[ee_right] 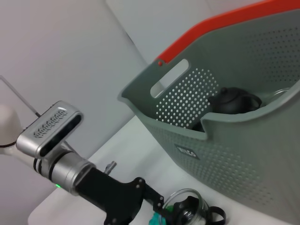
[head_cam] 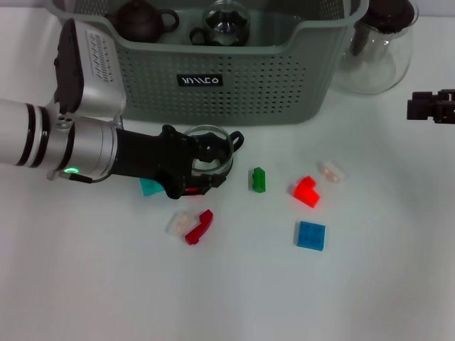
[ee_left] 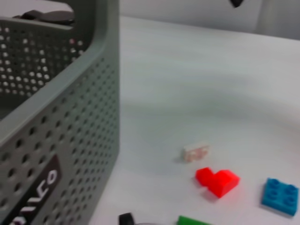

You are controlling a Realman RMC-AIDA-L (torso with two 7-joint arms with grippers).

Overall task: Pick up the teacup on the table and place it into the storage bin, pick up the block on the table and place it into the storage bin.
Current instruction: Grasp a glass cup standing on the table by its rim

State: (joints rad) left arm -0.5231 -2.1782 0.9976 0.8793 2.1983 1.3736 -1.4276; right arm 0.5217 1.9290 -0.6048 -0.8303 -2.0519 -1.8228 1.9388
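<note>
So we've got the clear glass teacup (head_cam: 210, 144) sitting on the white counter (head_cam: 370, 284), just in front of the front wall of the large grey-green perforated plastic storage bin (head_cam: 284, 78). Our left pincer (head_cam: 213, 158) is right on it, the black fingers part open at the cup's rim and wall, so it's not holding the teacup yet. The right wrist view shows the same pincer from the side.

The bin sits along the far edge of the counter and already has a dark brown round teapot (head_cam: 142, 21) and a small clear glass pot (head_cam: 226, 23) inside. Its black label with white lettering (head_cam: 200, 80) faces us.

Blocks are scattered in front of the bin: a small green block (head_cam: 258, 179) just beside the cup, a bright red stepped block (head_cam: 306, 190), a pale whitish block (head_cam: 330, 170) near it, a blue flat studded block (head_cam: 311, 235), a dark red block (head_cam: 200, 226) touching another whitish block (head_cam: 178, 224), and a teal block (head_cam: 151, 187) half hidden under our left arm.

A clear glass pitcher with a dark lid (head_cam: 380, 46) stands beside the bin at the far right corner. Our right pincer (head_cam: 431, 106) hangs at the right edge; we can't tell how its fingers sit.
</note>
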